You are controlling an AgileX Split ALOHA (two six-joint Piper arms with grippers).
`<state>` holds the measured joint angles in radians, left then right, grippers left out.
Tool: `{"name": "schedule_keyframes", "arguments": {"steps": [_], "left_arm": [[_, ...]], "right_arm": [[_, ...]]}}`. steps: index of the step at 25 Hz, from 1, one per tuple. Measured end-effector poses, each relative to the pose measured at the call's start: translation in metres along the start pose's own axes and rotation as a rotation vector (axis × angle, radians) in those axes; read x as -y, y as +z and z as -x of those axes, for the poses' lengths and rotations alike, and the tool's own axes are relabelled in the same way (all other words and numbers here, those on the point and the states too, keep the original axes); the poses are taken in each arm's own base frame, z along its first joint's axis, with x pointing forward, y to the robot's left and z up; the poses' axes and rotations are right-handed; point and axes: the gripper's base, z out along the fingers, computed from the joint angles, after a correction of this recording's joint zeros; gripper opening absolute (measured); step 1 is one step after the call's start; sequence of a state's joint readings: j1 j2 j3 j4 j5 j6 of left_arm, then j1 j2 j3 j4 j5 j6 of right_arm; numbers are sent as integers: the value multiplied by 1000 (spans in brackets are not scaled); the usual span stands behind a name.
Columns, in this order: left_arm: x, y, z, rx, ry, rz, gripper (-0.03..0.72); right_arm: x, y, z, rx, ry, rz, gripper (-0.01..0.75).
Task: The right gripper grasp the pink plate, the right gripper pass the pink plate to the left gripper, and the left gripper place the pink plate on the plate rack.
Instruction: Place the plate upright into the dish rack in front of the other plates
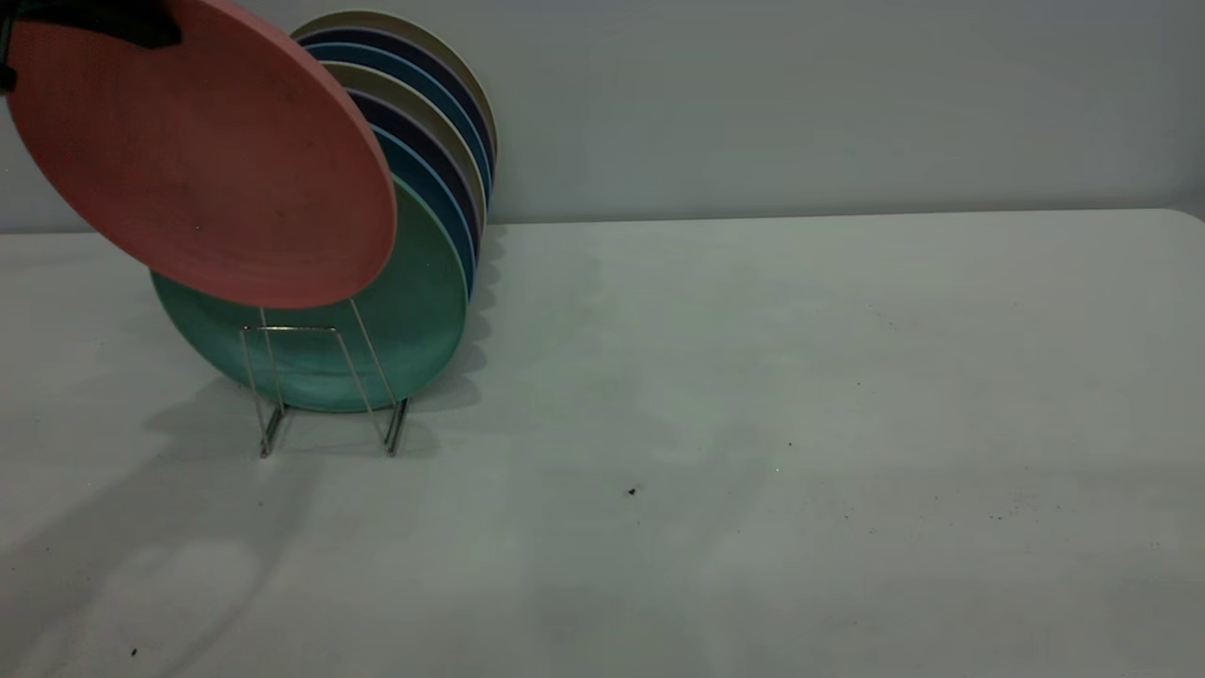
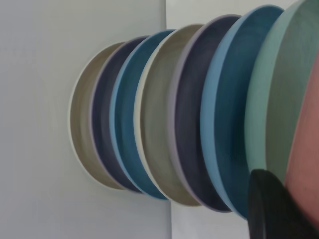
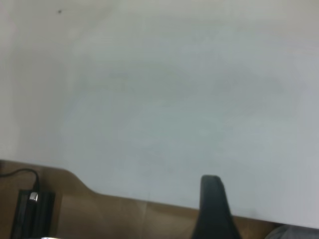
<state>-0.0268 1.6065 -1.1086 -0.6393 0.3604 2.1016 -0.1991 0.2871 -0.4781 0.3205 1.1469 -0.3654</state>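
From the outside camera, the pink plate point(image 1: 202, 155) hangs tilted in the air at the upper left, its lower edge overlapping the top of the teal plate point(image 1: 395, 330) that stands first in the plate rack point(image 1: 325, 391). The left gripper point(image 1: 113, 21) shows only as a black shape at the top edge, pinching the pink plate's upper rim. Behind the teal plate a row of blue, dark purple and beige plates point(image 1: 428, 122) stands upright in the rack, leaning slightly. The rack's wire loops rise in front of the teal plate, and its feet rest on the grey desk point(image 1: 753, 424). The pink plate sits above the rack, not in a slot. The right gripper does not appear in this view

In the left wrist view, one black finger of the left gripper point(image 2: 274, 206) lies against the pink plate point(image 2: 306, 154), which fills the corner beside it. Just next to it comes the teal plate point(image 2: 271, 104), then the blue, purple and beige plates point(image 2: 164, 114) in a row against the wall

In the right wrist view, a single black finger of the right gripper point(image 3: 213, 209) hangs over the bare desk point(image 3: 174, 99) near its edge, with brown floor and a black cable point(image 3: 22, 174) beyond. With only one finger showing, I cannot tell whether the fingers are spread or together
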Motion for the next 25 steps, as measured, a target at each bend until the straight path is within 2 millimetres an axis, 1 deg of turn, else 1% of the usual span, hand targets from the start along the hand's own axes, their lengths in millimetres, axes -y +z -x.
{"name": "schedule_keyframes", "arguments": {"steps": [22, 25], "left_arm": [[23, 53, -18, -24, -37, -132, 79], [26, 59, -20, -23, -49, -145, 88]], "right_arm": [[0, 0, 0, 1, 1, -1, 554], [0, 0, 0, 1, 1, -1, 554]]}}
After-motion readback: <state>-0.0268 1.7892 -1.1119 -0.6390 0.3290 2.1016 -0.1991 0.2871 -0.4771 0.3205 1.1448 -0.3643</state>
